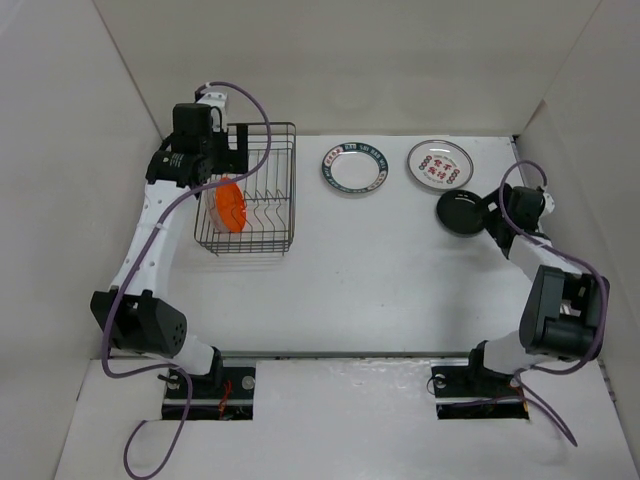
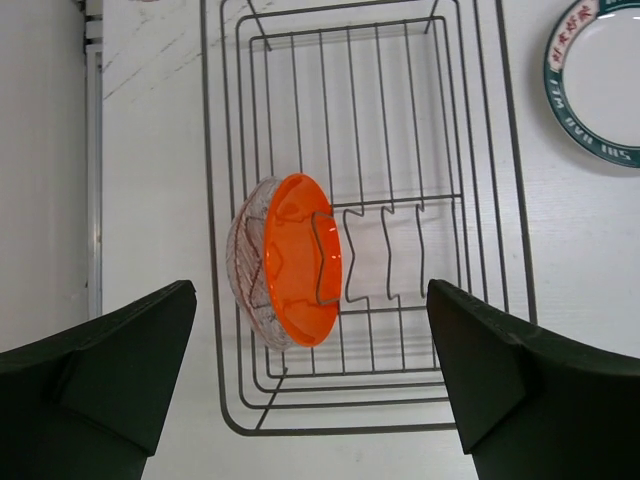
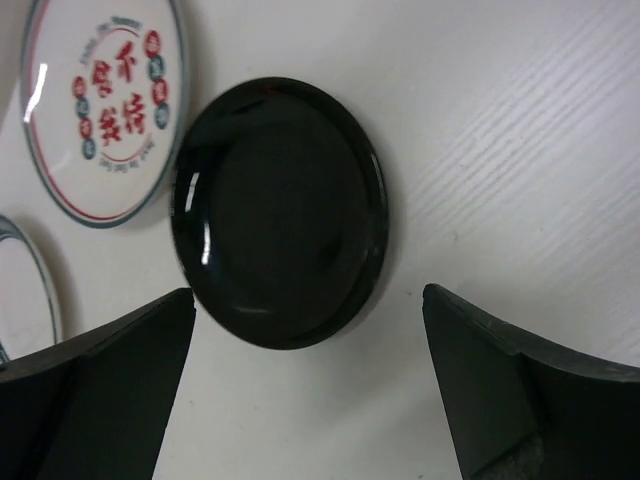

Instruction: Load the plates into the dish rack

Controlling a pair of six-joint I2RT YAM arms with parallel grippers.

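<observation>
The left claw [image 2: 310,295] hangs above the rack [image 1: 265,160], its two dark fingers spread wide and grasping nothing. Below it, in the left wrist view, the orange plate [image 2: 300,260] stands on edge among the upright prongs at the rack's left end. The clear plate [image 2: 243,250] stands on edge close against its outer side. Whether the two plates touch cannot be told. The rest of the rack's wire floor and prongs shows bare.

The rack sits at the far left of the white bench [image 1: 380,290], as seen from overhead, close to the left wall.

Three plates lie flat on the bench. The green-rimmed plate [image 1: 353,168] rests just right of the rack, near the back wall. The red-marked plate [image 3: 100,100] lies further right along the same wall. The black plate [image 3: 280,210] lies just beside it, on the side nearer the arms.

The right claw [image 3: 308,292] is also spread wide and holds nothing. In the right wrist view its fingers frame the black plate from above, one on either side, without touching it. From overhead, the right arm reaches along the bench's right edge, its wrist beside the black plate.
</observation>
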